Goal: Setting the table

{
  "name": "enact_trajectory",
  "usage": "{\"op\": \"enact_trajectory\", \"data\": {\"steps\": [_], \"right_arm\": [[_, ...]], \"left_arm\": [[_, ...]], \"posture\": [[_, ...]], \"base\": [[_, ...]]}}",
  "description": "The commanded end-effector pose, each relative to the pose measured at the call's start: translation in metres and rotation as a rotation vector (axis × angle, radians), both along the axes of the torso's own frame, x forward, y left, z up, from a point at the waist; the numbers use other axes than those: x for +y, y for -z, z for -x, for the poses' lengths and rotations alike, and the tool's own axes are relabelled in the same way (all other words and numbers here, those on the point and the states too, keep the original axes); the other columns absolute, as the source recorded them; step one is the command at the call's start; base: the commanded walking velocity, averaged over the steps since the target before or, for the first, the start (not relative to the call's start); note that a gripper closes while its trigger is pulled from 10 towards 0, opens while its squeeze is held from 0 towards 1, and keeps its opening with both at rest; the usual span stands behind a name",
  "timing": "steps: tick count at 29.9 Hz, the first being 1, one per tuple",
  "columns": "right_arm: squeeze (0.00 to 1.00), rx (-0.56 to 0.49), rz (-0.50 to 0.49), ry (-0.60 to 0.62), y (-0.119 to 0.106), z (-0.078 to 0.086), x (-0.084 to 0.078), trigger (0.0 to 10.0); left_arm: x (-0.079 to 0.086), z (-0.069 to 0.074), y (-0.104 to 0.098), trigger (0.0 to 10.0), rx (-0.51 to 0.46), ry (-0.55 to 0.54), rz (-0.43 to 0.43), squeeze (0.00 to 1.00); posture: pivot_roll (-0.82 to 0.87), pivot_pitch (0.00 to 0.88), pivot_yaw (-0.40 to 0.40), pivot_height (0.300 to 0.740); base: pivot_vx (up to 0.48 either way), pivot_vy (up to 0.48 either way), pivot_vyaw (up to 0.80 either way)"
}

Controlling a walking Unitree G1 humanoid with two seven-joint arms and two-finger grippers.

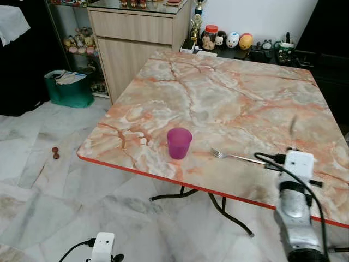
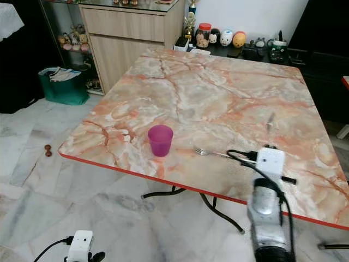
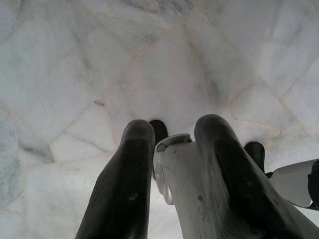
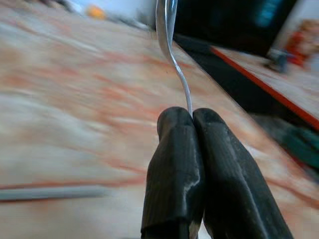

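Spoon pinched upright in right pincer.

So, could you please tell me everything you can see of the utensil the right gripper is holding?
The spoon is thin, shiny metal with a slim curved handle. The right gripper pinches the handle's end between its shut black fingers, bowl pointing away, raised over the marble-patterned table. Nothing else touches it.

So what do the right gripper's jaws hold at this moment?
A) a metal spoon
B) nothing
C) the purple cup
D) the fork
A: the right gripper has its jaws shut on a spoon handle, while the fork and purple cup sit on the table.
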State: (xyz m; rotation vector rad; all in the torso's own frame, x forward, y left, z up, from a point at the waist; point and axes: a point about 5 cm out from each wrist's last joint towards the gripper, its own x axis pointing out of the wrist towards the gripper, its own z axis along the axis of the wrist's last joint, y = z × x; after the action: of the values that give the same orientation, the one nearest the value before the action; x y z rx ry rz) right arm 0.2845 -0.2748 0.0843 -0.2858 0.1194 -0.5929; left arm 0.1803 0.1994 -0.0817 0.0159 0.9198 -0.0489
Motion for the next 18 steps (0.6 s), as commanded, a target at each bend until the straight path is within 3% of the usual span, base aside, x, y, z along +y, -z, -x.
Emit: {"op": "enact_trajectory", "data": {"steps": [1, 7, 10, 12, 18], "right_arm": [[0.00, 0.021, -0.005, 0.041, -0.003, -0.001, -0.009, 10.0], [0.00, 0.170, 0.045, 0.066, -0.001, 0.000, -0.025, 10.0], [0.00, 0.210, 0.037, 0.079, 0.002, 0.001, -0.026, 10.0], [0.00, 0.322, 0.010, 0.036, 0.016, 0.002, -0.025, 10.0], [0.00, 0.437, 0.032, 0.026, 0.027, 0.005, -0.026, 10.0]], "left_arm": [[0.000, 0.004, 0.002, 10.0, 0.024, -0.001, 0.001, 0.00], [-0.001, 0.004, 0.002, 10.0, 0.023, -0.001, 0.005, 0.00], [-0.001, 0.003, 0.002, 10.0, 0.022, 0.000, 0.007, 0.00], [-0.002, 0.003, 0.002, 10.0, 0.021, 0.002, 0.010, 0.00], [-0.002, 0.002, 0.002, 10.0, 0.019, 0.004, 0.014, 0.00]], "posture": [[0.04, 0.000, -0.041, 0.740], [0.04, 0.000, -0.042, 0.740], [0.04, 0.000, -0.042, 0.740], [0.04, 0.000, -0.039, 0.740], [0.04, 0.000, -0.039, 0.740]], "base": [[0.000, 0.000, 0.00], [0.000, 0.000, 0.00], [0.000, 0.000, 0.00], [0.000, 0.000, 0.00], [0.000, 0.000, 0.00]]}}
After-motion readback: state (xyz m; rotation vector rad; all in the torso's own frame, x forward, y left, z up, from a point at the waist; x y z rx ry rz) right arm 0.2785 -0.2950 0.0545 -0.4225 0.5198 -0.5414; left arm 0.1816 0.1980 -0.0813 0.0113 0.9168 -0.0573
